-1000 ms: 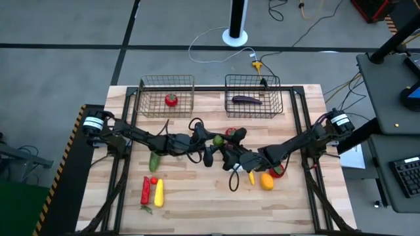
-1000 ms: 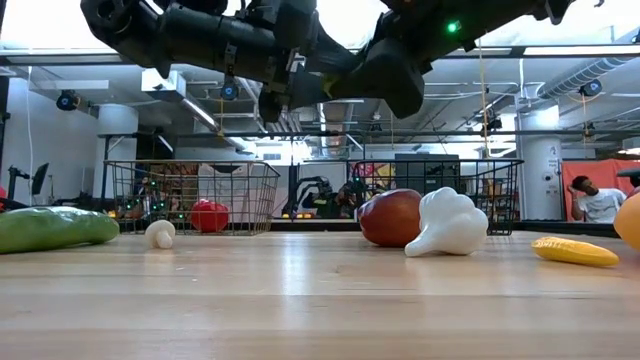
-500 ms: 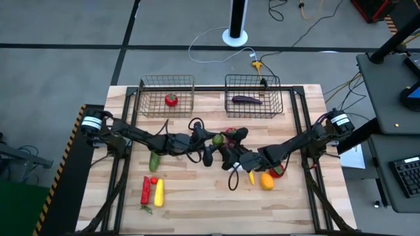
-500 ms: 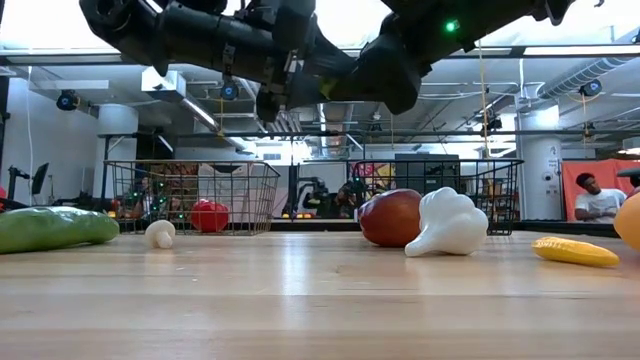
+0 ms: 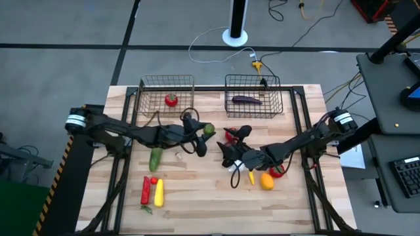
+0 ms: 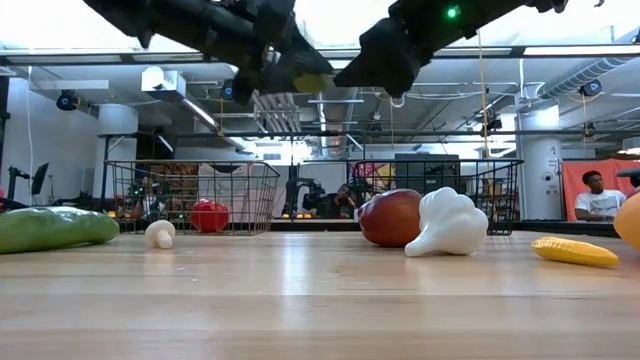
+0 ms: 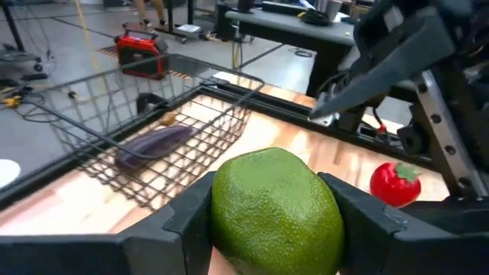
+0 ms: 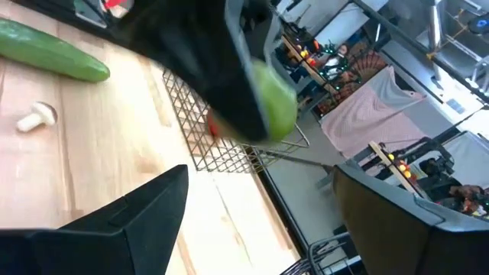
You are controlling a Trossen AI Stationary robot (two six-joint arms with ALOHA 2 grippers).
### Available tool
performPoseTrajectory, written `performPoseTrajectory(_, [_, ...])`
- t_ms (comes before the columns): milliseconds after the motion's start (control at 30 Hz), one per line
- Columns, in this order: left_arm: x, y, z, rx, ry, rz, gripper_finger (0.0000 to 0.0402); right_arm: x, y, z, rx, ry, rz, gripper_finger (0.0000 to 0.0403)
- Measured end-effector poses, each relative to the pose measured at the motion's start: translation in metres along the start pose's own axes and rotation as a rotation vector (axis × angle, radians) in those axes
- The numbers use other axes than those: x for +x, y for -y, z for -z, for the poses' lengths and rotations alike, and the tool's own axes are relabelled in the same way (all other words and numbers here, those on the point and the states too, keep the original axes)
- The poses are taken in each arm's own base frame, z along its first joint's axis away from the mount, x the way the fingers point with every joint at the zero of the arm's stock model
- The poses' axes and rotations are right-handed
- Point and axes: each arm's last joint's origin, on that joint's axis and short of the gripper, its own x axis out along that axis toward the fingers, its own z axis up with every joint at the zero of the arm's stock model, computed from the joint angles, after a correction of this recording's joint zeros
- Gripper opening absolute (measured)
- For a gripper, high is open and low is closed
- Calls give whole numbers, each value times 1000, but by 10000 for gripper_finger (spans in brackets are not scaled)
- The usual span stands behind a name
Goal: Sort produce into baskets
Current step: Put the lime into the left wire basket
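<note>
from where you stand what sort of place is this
Probably a robotics lab or workshop: a wooden table with two wire baskets, cables on a bare concrete floor, and beyond the table exposed ceiling ducts and a person at a workstation.

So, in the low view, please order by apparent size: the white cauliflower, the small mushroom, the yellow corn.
1. White cauliflower, largest.
2. Yellow corn, though it may lie nearer the camera.
3. Small mushroom, smallest.

Eggplant [image 5: 247, 99] in right basket [image 5: 253, 95]; tomato [image 5: 170, 99] in left basket [image 5: 167, 95]; cucumber [image 5: 155, 158] before it.
</note>
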Motion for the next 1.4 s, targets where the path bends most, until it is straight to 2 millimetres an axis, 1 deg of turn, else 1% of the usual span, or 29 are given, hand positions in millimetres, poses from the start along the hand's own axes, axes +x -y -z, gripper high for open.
performPoseTrajectory(100, [-14, -10, -11, 15, -28, -46, 182, -1, 3, -2, 14, 6, 3, 317])
performPoseTrajectory(233, [-35, -34, -25, 47, -80, -183, 182, -3, 8, -5, 26, 14, 6, 317])
performPoseTrajectory(333, [-50, -62, -37, 78, -125, -370, 182, -4, 10, -6, 36, 20, 5, 313])
performPoseTrajectory(467, [-64, -105, -55, 88, -285, -589, 182, -3, 10, -6, 76, 20, 1, 311])
performPoseTrajectory(533, [-68, -126, -61, 57, -385, -648, 182, -2, 10, -5, 87, 17, 2, 311])
performPoseTrajectory(600, [-68, -144, -64, 22, -484, -682, 182, -1, 11, -4, 93, 15, 2, 311])
performPoseTrajectory(700, [-64, -167, -61, -19, -616, -683, 182, 1, 12, -4, 103, 10, 3, 311])
performPoseTrajectory(867, [-51, -193, -47, -24, -770, -659, 186, 1, 11, -3, 96, 7, 4, 311])
performPoseTrajectory(967, [-43, -202, -39, -12, -830, -673, 203, 1, 10, -2, 81, -2, 0, 311])
performPoseTrajectory(1033, [-39, -207, -34, 0, -864, -675, 207, 2, 11, -1, 80, -4, 2, 311])
performPoseTrajectory(1200, [-31, -217, -24, 7, -925, -689, 205, 3, 11, -1, 78, -6, 4, 311])
performPoseTrajectory(1400, [-27, -227, -17, 11, -969, -705, 204, 3, 11, -1, 82, -8, 3, 311])
